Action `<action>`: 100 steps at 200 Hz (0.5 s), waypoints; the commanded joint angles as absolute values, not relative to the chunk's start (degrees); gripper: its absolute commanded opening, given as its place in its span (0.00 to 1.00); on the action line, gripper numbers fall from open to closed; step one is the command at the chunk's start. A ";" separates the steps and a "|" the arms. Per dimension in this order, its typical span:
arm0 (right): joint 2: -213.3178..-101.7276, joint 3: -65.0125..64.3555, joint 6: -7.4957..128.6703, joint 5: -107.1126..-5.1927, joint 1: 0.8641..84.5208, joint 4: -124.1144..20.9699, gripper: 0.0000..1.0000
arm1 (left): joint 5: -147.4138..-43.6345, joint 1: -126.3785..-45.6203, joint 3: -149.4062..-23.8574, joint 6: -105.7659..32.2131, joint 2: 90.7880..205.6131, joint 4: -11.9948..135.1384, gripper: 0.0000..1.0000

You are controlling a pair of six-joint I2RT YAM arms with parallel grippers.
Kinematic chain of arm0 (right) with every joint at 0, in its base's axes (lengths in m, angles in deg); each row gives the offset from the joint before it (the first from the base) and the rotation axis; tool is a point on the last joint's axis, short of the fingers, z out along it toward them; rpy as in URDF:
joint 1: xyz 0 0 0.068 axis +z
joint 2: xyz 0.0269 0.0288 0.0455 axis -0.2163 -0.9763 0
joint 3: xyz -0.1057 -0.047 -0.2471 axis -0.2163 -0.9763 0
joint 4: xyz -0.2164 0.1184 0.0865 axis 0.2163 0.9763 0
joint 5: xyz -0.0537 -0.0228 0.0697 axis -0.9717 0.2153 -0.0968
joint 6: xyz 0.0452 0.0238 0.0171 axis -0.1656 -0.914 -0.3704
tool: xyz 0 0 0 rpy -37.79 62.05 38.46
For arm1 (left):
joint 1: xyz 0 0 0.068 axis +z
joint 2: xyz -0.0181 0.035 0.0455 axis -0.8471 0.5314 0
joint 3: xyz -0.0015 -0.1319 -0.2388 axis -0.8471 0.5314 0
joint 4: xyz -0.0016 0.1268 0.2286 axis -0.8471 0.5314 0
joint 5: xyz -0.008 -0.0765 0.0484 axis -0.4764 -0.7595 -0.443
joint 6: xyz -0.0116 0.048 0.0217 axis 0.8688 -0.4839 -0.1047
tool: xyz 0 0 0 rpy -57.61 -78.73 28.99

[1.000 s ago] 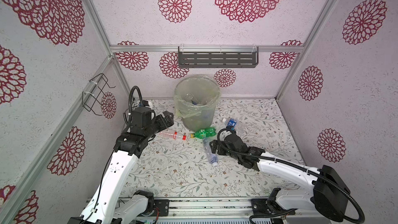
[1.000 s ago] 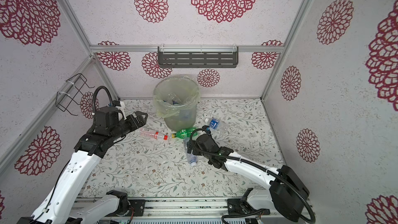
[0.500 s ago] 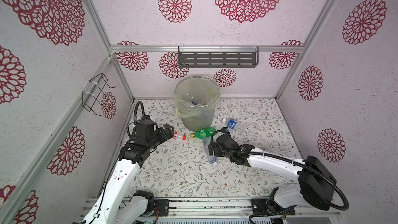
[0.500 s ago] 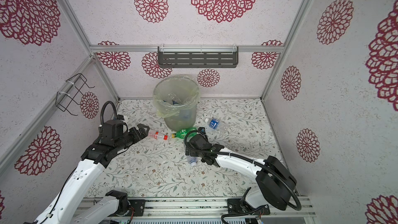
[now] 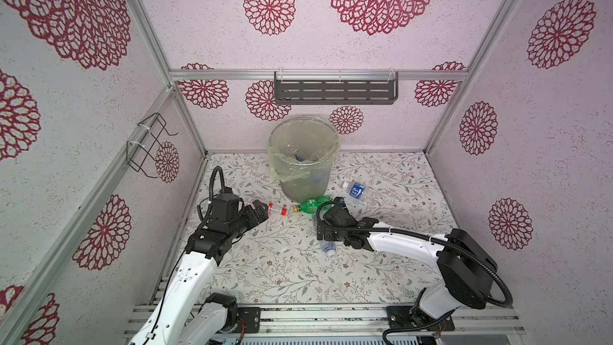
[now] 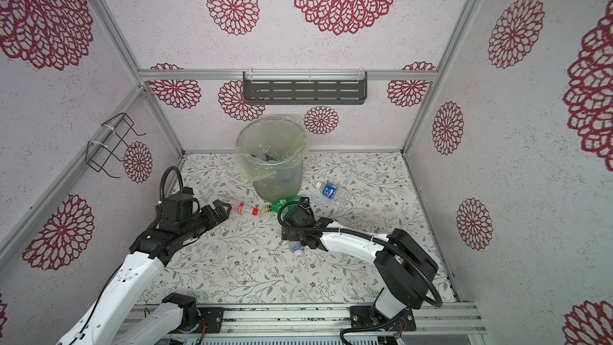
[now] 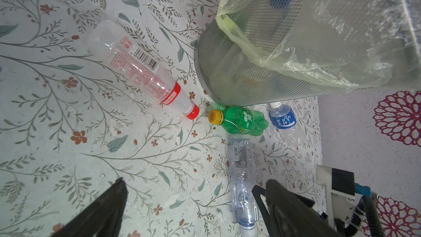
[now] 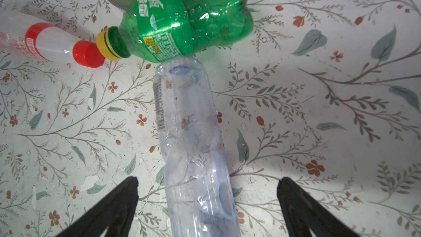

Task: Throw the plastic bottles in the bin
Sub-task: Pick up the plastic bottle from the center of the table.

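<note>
Arms stretched forward | left jaws spread near red-capped bottle [image 5: 277, 209] | right jaws spread astride clear bottle [image 8: 191, 133]

green bottle [image 8: 186, 19] w/ yellow cap [image 8: 105, 45]

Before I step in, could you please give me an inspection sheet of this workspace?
Surface: floral table, a few worn flecks.
Job's things: bin upright at the back, bottles inside; four lie outside: red-cap bottle, green bottle beside the bin's base, blue-label bottle, clear bottle.
Clutter: nothing seen.
Grippers: left gripper open, empty, near the red-cap bottle; right gripper open, fingers either side of the clear bottle, not closed on it.
Cables: left hose and right hose loop at the wrists.
Surroundings: slotted shelf on the back wall, wire rack on a side wall.
</note>
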State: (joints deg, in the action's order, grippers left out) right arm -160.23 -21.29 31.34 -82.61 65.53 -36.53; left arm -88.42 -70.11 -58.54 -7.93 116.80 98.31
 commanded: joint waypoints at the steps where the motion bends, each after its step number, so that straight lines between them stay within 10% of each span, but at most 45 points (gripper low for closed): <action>1: -161.81 -18.79 30.38 -81.60 65.92 -34.70 0.99 | -88.11 -69.58 -57.42 -7.02 115.93 96.43 0.97; 100: -169.40 -13.75 30.56 -78.98 65.92 -31.79 0.98 | -88.71 -69.55 -55.11 -5.74 115.75 94.34 0.97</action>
